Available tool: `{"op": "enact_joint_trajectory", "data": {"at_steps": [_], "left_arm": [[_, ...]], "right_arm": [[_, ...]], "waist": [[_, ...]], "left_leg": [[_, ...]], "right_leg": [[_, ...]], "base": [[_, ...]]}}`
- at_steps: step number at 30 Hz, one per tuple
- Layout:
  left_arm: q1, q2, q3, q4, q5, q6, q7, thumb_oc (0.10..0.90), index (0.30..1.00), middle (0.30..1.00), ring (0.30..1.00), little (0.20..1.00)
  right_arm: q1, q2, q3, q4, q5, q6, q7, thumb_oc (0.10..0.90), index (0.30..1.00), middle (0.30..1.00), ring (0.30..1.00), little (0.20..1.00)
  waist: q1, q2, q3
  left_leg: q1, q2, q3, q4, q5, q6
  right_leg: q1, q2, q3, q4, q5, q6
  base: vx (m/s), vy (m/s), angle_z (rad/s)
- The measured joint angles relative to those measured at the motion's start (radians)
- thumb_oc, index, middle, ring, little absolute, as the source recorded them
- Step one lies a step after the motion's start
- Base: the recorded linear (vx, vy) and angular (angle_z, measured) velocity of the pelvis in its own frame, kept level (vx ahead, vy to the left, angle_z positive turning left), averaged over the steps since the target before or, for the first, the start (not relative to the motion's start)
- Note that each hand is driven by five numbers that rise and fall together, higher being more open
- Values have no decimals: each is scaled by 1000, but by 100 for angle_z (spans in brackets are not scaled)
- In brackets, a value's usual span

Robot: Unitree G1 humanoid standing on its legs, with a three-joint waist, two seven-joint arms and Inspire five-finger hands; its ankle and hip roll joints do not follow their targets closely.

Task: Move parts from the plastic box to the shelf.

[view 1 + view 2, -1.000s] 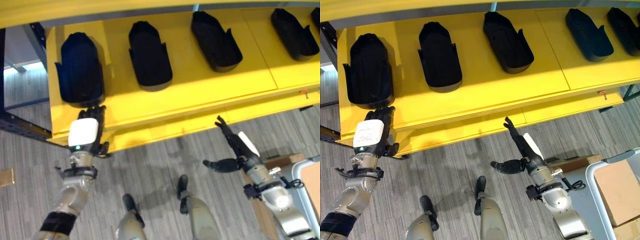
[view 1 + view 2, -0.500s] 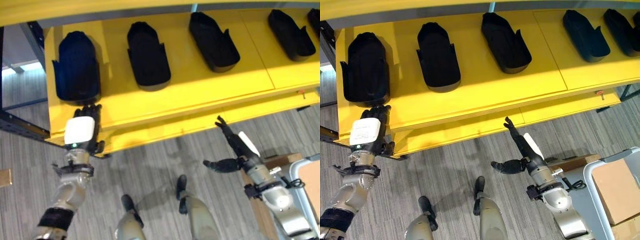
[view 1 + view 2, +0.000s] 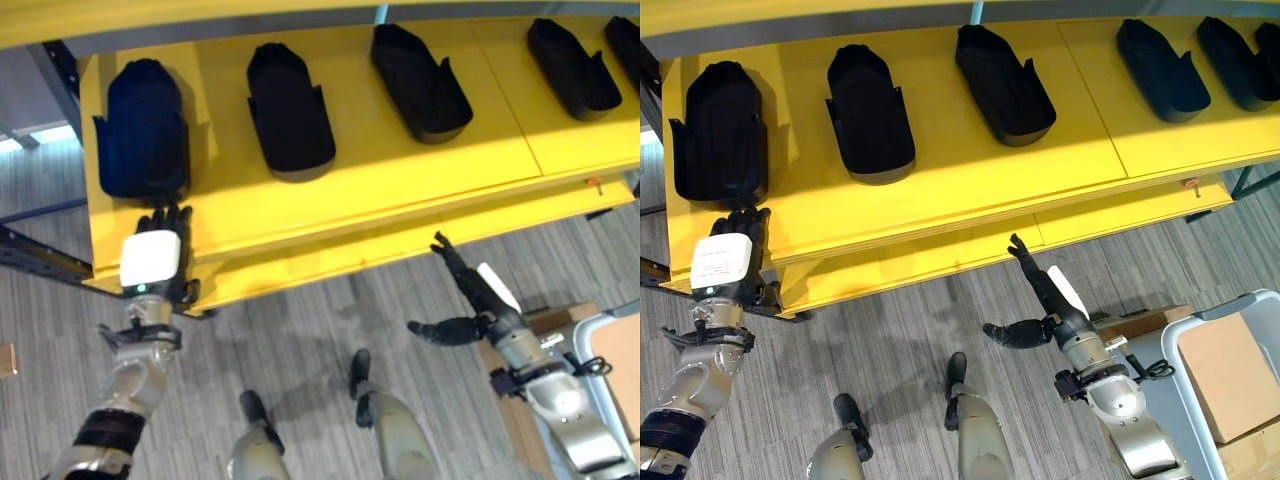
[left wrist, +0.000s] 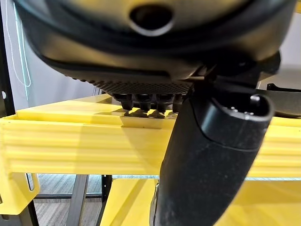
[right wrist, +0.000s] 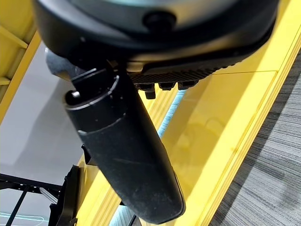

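Note:
Several black moulded parts lie in a row on the yellow shelf [image 3: 400,160]; the leftmost part [image 3: 142,130] is beside the shelf's left end, with another part [image 3: 288,108] to its right. My left hand [image 3: 152,262] is at the shelf's front edge just below the leftmost part. Its straight fingers [image 4: 146,101] rest on the shelf top, its thumb [image 4: 207,165] hangs before the edge, and it holds nothing. My right hand [image 3: 1052,300] hovers open and empty over the floor in front of the shelf, fingers pointing toward it. A grey-rimmed plastic box [image 3: 1212,320] stands at the lower right.
A brown cardboard block [image 3: 1228,372] sits inside the plastic box. A dark metal shelf post [image 3: 60,70] stands at the shelf's left end. A second yellow level [image 3: 940,262] juts out below the top one. Grey striped floor [image 3: 900,330] lies between the shelf and me.
The whole picture has drifted slightly, so the camera moved. My left hand has edged a little left along the shelf's front edge. My right hand keeps its pose.

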Motion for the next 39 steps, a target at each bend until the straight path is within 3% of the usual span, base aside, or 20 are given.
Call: {"op": "enact_joint_trajectory", "data": {"at_steps": [19,39], "left_arm": [[-76,33,-37,58,-16,19,16,900,1000,1000,1000,1000],[-33,30,-38,8,-18,8,16,900,1000,1000,1000,1000]], "right_arm": [[2,-4,0,0,1,-2,0,900,1000,1000,1000,1000],[-2,-5,10,0,1,-3,0,900,1000,1000,1000,1000]], "waist": [[-9,-16,-7],[-6,-18,-6]], "left_leg": [[-5,1,18,2,-2,-1],[-16,5,16,23,-7,0]], "right_leg": [[-25,2,21,16,3,-4],[-31,2,23,22,3,-5]], "base": [[5,2,-2],[0,0,0]]}}
